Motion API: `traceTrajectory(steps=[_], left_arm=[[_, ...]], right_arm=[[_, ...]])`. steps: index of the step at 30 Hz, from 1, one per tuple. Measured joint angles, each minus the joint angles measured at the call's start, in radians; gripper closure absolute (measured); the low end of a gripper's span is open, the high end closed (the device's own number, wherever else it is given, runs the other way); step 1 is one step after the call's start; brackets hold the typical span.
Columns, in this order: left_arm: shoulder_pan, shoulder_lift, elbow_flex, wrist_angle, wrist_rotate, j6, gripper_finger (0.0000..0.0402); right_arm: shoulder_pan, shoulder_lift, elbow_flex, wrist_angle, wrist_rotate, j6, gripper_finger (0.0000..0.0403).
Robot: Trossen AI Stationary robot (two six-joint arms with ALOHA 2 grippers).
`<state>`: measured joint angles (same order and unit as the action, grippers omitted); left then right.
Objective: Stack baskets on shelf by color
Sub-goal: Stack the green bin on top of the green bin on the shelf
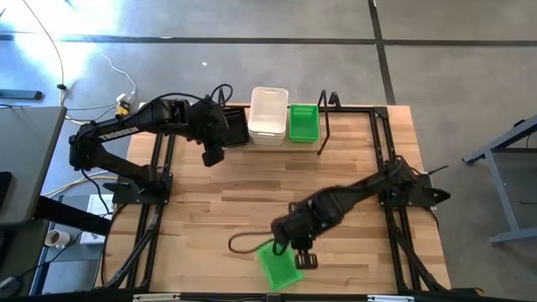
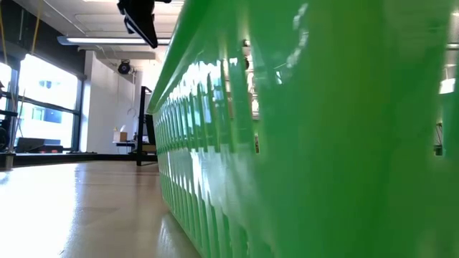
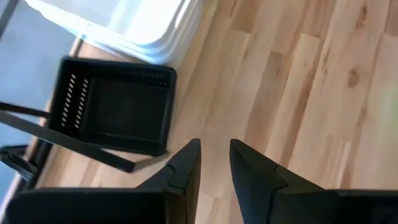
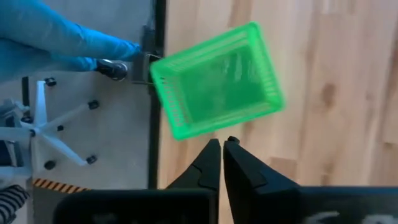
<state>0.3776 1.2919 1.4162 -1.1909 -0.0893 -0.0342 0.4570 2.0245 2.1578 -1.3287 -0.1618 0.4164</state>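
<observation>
A bright green basket (image 1: 278, 267) lies on the table near its front edge, askew; it fills the low view (image 2: 308, 136). My right gripper (image 1: 295, 252) hovers shut at its far rim, and the wrist view shows the basket (image 4: 217, 81) just beyond the fingertips (image 4: 222, 144). At the far edge a black basket (image 1: 237, 126), stacked white baskets (image 1: 268, 115) and another green basket (image 1: 303, 122) stand side by side by the shelf's black rods (image 1: 324, 134). My left gripper (image 1: 211, 155) hangs open near the black basket (image 3: 115, 106), nothing between its fingers (image 3: 214, 149).
A person's blue-trousered legs show beyond the table's near edge beside the green basket. A dark cable loop (image 1: 242, 243) lies left of that basket. Bare wood spans the table's middle (image 1: 277, 180). Black frame rails (image 1: 155, 193) run along both sides.
</observation>
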Motion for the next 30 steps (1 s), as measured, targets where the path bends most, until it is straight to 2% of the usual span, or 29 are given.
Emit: traceTrajectory(steps=[5, 11, 14, 21, 27, 30], left_arm=[[-0.064, -0.001, -0.002, -0.009, 0.000, -0.085, 0.0326], [-0.144, -0.001, -0.038, -0.012, -0.001, -0.167, 0.0326], [-0.175, -0.001, -0.048, -0.017, -0.001, -0.196, 0.0326], [-0.222, -0.001, -0.049, -0.017, -0.037, -0.226, 0.0326], [-0.231, -0.001, -0.049, -0.017, -0.056, -0.225, 0.0326], [-0.231, -0.001, -0.049, -0.017, -0.057, -0.225, 0.0326]], right_arm=[[0.070, 0.026, 0.000, 0.037, 0.031, 0.050, 0.0347], [0.145, 0.086, 0.000, 0.103, 0.087, -0.022, 0.0299], [0.172, 0.114, 0.000, 0.131, 0.133, -0.034, 0.0296], [0.194, 0.186, 0.000, 0.197, 0.140, -0.070, 0.0295], [0.199, 0.254, 0.000, 0.250, 0.123, -0.082, 0.0295], [0.199, 0.292, 0.000, 0.268, 0.076, -0.083, 0.0295]])
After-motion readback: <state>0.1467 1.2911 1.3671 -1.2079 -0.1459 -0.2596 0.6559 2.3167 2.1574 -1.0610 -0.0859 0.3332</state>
